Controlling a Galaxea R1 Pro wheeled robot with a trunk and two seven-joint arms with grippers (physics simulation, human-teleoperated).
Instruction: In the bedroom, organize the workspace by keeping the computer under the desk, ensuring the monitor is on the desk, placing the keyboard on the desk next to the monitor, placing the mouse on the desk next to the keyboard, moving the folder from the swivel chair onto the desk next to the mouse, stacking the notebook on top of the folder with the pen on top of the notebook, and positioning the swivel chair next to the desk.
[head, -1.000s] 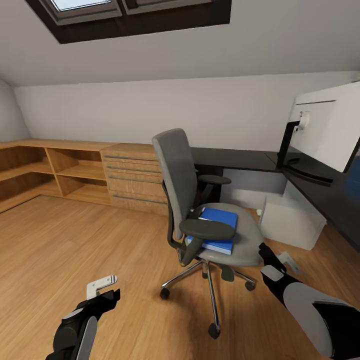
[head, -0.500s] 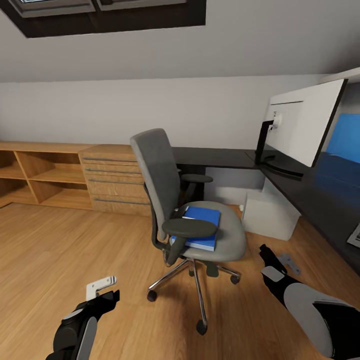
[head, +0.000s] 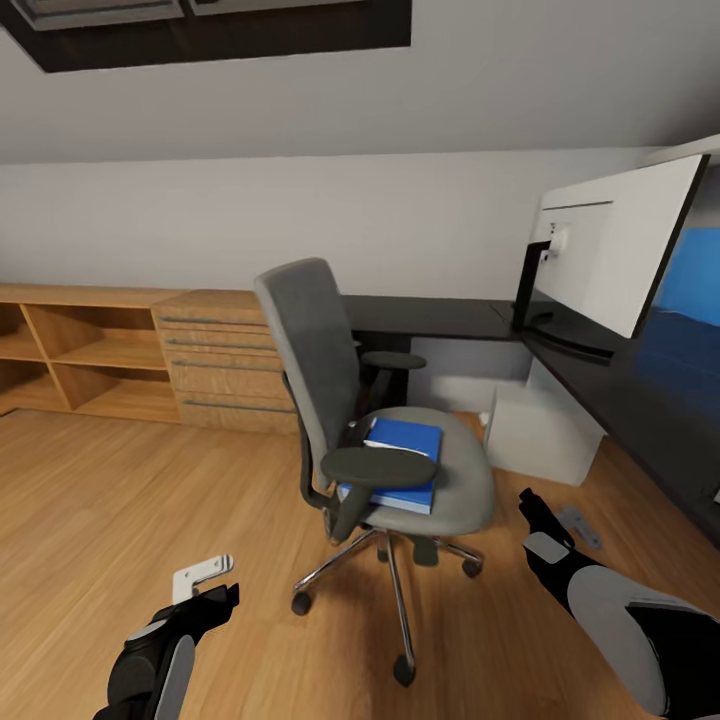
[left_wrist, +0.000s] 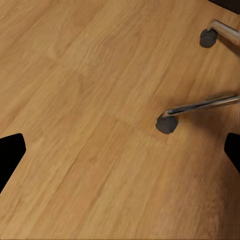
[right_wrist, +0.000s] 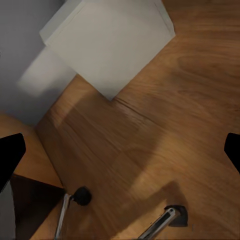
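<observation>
The grey swivel chair (head: 380, 430) stands on the wood floor in front of me, its back turned toward the left. A bright blue folder (head: 400, 455) lies flat on its seat. The black desk (head: 450, 318) runs along the back wall and down the right side, with the white-backed monitor (head: 610, 250) standing on it. The pale computer (head: 540, 435) (right_wrist: 110, 40) sits on the floor under the desk. My left gripper (head: 205, 585) (left_wrist: 120, 150) hangs open and empty, low and left of the chair base. My right gripper (head: 555, 520) (right_wrist: 120, 150) is open and empty, right of the chair.
A low wooden drawer cabinet (head: 225, 360) and open wooden shelves (head: 70, 355) line the back wall at left. A blue panel (head: 690, 275) backs the desk at right. Chair casters (left_wrist: 166, 123) (right_wrist: 82, 196) lie well below and to the side of both grippers. Open floor spreads to the left.
The whole view has swung to the right, so the camera moved: more of the desk's right side and the blue panel show. Both arms keep the same pose and both grippers stay open.
</observation>
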